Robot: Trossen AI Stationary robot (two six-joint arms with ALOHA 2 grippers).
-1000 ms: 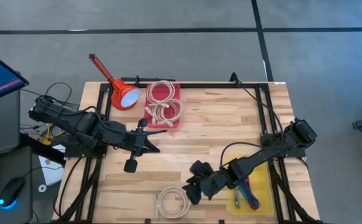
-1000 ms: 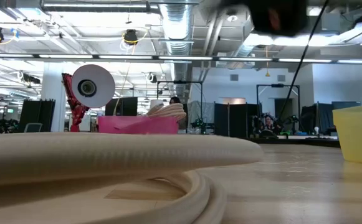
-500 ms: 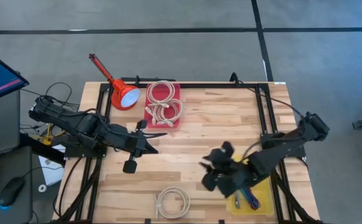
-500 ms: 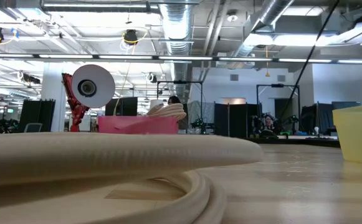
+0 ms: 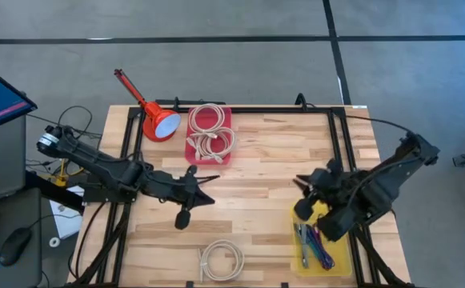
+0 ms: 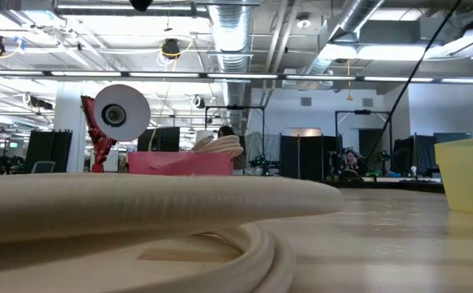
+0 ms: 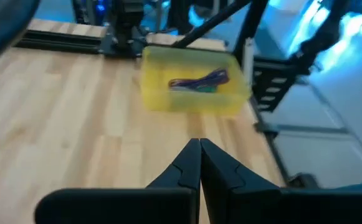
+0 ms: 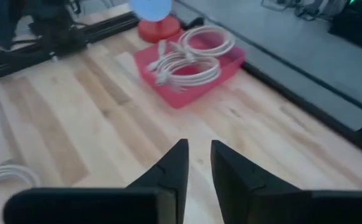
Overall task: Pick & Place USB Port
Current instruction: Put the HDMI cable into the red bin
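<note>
- Fingers of the left gripper are pressed tip to tip and hold nothing. It hangs over the worktop left of centre, aimed toward 3 o'clock in the high view.
- Across from it, the right gripper hovers by the far end of the yellow bin. Its fingers stand a little apart with nothing between them, aimed toward 10 o'clock.
- Nearest the front edge lies a loose white cable coil, which I take to be the task's thing (no plug end is clear enough to confirm). It lies flat on the bare wood and is touched by neither arm.
- From the left gripper the coil sits at about 5 o'clock, and from the right gripper at about 7 o'clock. The left looks the nearer of the two.
- As a roundish loop it has no strong long axis, so a grasp would likely pinch across one side of the bundle.
- Inside the yellow bin lie a few coloured cables.
- Farther back, at 12 o'clock from the left gripper, a pink tray holds more white cables. A red lamp stands just beside it at the back left corner.
- Pale wooden planks make up the worktop, with a black frame round it.
- Beyond, the low view shows a large hall with ceiling ducts and strip lights.
</note>
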